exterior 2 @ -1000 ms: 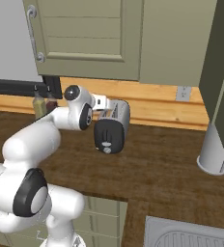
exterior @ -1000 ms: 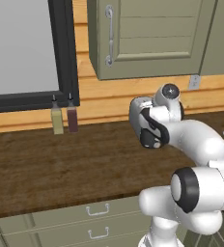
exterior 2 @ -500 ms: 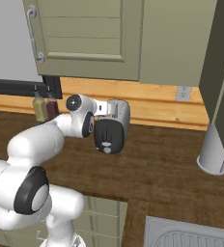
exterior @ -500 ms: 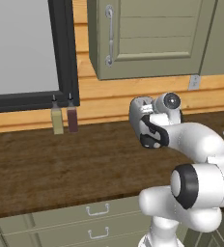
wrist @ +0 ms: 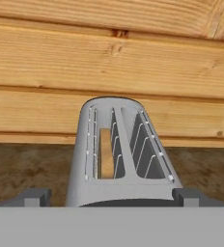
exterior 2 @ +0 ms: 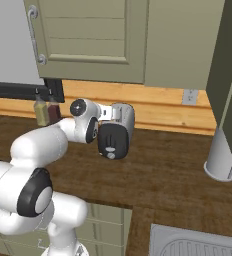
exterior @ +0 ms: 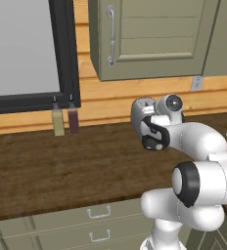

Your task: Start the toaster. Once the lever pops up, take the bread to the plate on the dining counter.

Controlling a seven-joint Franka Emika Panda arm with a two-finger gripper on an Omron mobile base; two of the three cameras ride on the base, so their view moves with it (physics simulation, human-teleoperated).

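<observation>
The silver-grey toaster (exterior: 144,117) (exterior 2: 121,120) stands on the dark wood counter against the plank wall, its black end panel (exterior 2: 111,141) with a round knob facing the room. In the hand view I look down on the toaster (wrist: 115,159), which has two slots. The tan bread (wrist: 105,153) sits low in the left slot. My gripper (wrist: 111,197) is open, with its dark fingertips (wrist: 35,197) wide apart on either side of the toaster's near end, touching nothing. The plate and the dining counter are out of view.
Two small bottles (exterior: 58,122) (exterior: 73,120) stand by the wall under the dark window frame, left of the toaster. A grey-green cabinet (exterior 2: 98,40) hangs overhead. A pale grey cylinder (exterior 2: 221,155) stands to the right, and a sink (exterior 2: 198,245) lies at the front right.
The wrist has sunk a little toward the toaster's top. The jaws have stayed wide apart and the toaster has not moved.
</observation>
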